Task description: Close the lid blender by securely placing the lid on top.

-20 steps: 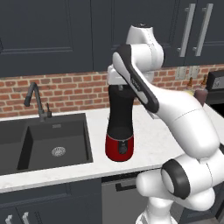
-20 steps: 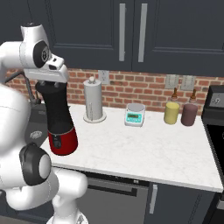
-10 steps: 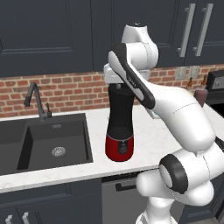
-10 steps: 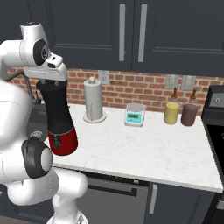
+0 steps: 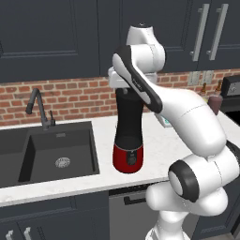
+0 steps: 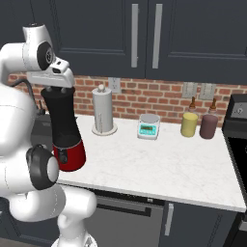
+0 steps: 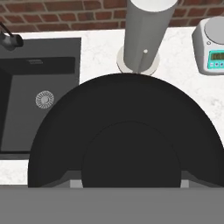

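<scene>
A dark-cabinet kitchen with a brick backsplash and a pale marble table (image 6: 159, 164). The end effector (image 5: 127, 89) sits directly over the blender (image 5: 129, 136), clamped on the lid (image 7: 122, 131), which fills the hand view as a black disc. The lid appears at the jar's top, so placement looks nearly done; letting go and confirming the seat remain. From the blender, the sink (image 5: 56, 150) lies at nine o'clock, the paper towel roll (image 6: 103, 111) at two o'clock, a scale (image 6: 148, 126) beyond.

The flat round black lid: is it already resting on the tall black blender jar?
Cannot tell. In the hand view the lid hides the jar. In the left base view the hand covers the top of the blender, so no seam or gap shows.
</scene>
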Available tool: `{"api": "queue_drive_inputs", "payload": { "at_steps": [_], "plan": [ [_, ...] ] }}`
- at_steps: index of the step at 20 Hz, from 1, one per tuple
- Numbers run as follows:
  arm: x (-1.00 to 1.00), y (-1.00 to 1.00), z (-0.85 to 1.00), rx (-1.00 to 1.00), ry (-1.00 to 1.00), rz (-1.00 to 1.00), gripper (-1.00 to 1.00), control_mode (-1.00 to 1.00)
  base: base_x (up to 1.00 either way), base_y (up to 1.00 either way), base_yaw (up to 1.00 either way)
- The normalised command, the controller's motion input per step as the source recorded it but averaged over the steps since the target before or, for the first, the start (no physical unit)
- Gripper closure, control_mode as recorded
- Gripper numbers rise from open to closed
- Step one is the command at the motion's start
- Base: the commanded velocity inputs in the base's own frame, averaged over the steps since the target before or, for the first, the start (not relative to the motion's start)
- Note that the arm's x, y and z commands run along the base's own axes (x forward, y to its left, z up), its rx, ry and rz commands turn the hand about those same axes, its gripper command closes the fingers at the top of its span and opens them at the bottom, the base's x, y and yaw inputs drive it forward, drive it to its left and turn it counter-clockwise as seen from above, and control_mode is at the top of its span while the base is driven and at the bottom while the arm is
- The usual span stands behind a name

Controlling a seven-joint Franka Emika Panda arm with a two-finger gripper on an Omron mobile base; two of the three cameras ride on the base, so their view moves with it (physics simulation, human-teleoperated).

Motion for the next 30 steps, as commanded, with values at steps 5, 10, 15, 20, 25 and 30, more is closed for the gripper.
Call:
{"api": "queue_drive_inputs", "payload": {
  "at_steps": [5,10,15,20,25,30],
  "plan": [
    [0.14,0.0,-0.11,0.0,0.0,0.0,1.0,-1.0,0.0,0.0,0.0],
    [0.11,0.0,-0.12,0.0,-0.01,0.0,1.0,-1.0,0.0,0.0,0.0],
    [0.13,0.0,-0.13,0.0,-0.01,0.0,1.0,-1.0,0.0,0.0,0.0],
    [0.1,0.01,-0.13,0.0,-0.01,0.0,1.0,-1.0,0.0,0.0,0.0],
    [0.05,0.07,-0.09,0.0,0.0,0.0,1.0,-1.0,0.0,0.0,0.0],
    [0.03,0.09,-0.1,0.0,0.0,0.0,1.0,-1.0,0.0,0.0,0.0]
  ]
}}
